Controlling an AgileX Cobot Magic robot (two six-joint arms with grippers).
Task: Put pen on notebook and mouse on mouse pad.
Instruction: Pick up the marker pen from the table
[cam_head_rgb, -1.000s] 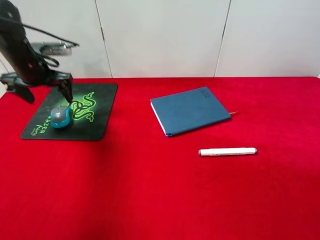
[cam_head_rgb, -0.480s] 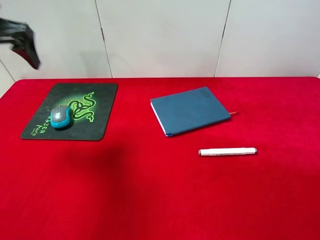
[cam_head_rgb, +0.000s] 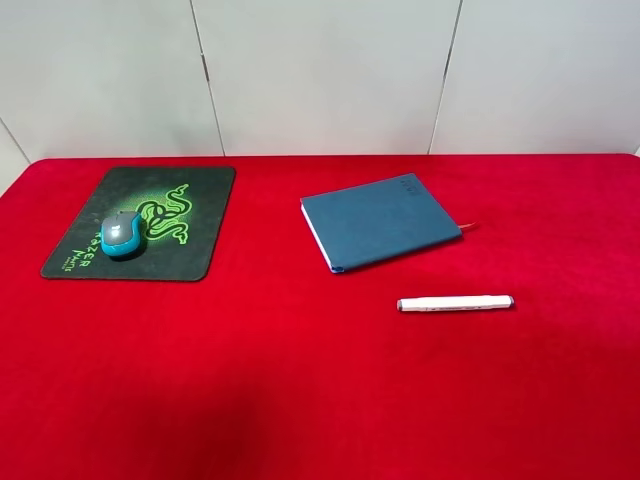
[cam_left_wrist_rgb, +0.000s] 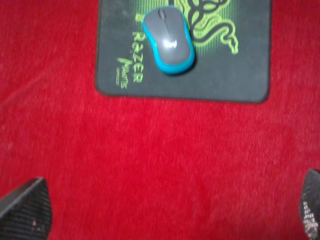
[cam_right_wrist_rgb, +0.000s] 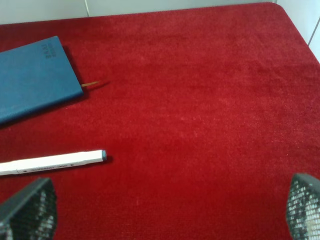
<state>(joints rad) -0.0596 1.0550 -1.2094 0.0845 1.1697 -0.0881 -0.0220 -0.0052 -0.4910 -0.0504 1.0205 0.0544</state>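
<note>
We are taking the notebook (cam_head_rgb: 380, 220) as our mark. The pad (cam_head_rgb: 195, 262) is lying well to the notebook's left. The mouse (cam_head_rgb: 122, 234) is sitting on it, over the lettering end, so we are judging that half done. The pen (cam_head_rgb: 455, 303) is lying on the red cloth (cam_head_rgb: 300, 390), near the notebook on its camera-facing side and not touching it, so that half is waiting.

Neither arm is showing in the high view. In the wrist views the left gripper (cam_left_wrist_rgb: 167, 212) is hanging over the cloth far to the notebook's left, jaws spread wide with nothing between them. The right gripper (cam_right_wrist_rgb: 167, 210) is likewise standing wide and empty, with the pen just ahead of one fingertip (cam_right_wrist_rgb: 30, 210).

Risks we are noting:
- The pen is slim and round, so an off-centre pinch could be rolling it away across the cloth or squeezing it out of the jaws.
- Released carelessly on the hard cover, it may be rolling off the edge.
- The notebook's ribbon (cam_right_wrist_rgb: 91, 84) is poking out on its right side and could be catching a finger passing low.
</note>
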